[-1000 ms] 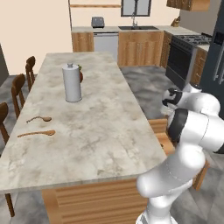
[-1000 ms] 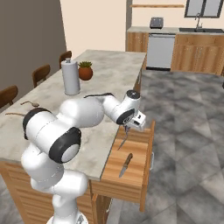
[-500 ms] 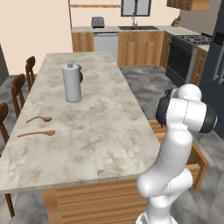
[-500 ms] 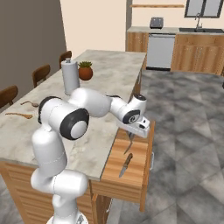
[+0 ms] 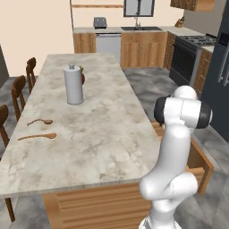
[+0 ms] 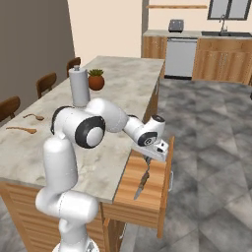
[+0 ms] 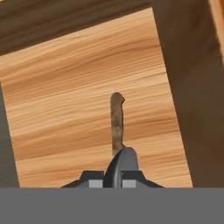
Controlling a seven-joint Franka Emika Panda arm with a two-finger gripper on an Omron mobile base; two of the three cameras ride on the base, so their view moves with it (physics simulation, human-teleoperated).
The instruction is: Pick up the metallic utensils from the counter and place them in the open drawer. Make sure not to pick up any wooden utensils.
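Since the earlier frame my arm has swung further over the drawer; the counter items lie unchanged. Gripper: jaws nearly together, clamped on a grey spoon, above the drawer. Knife: on the drawer floor near its middle, brown handle visible. Two wooden spoons: near the counter's left edge. Grey canister: mid-counter, upright.
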